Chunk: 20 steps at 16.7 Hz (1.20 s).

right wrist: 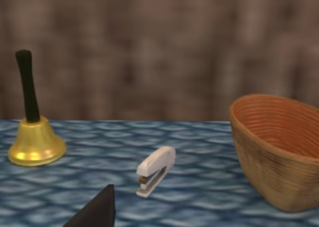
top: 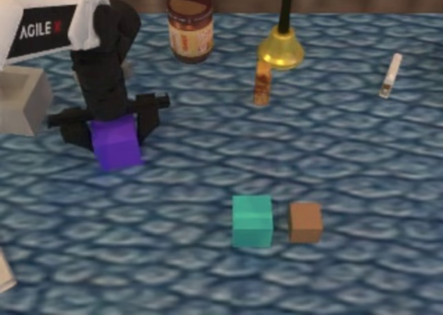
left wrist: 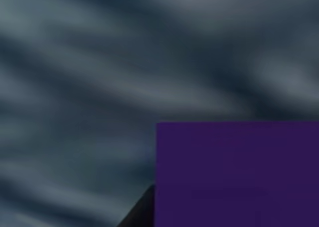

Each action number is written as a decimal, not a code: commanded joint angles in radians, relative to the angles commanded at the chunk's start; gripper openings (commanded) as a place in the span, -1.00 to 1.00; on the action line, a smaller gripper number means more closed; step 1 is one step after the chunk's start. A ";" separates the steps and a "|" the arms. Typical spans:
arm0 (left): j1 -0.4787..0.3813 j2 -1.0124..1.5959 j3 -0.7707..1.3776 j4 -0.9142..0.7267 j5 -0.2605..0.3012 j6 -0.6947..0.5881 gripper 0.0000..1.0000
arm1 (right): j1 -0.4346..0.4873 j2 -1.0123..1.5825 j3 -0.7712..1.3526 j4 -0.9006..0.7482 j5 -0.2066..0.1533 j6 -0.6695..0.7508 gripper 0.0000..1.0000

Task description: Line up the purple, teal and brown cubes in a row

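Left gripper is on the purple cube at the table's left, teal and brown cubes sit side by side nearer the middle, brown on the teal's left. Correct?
One slip: the brown cube sits on the right of the teal cube, not its left, as the top view shows. The rest holds: the left gripper is at the purple cube on the table's left, and the other two cubes sit side by side nearer the middle.

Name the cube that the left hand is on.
The large vivid purple cube, at the table's left: the left hand straddles it. The mid-sized teal cube and small tan-brown cube sit side by side, untouched, near the middle.
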 joint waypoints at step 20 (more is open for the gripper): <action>0.011 -0.038 0.078 -0.111 -0.003 0.000 -1.00 | 0.000 0.000 0.000 0.000 0.000 0.000 1.00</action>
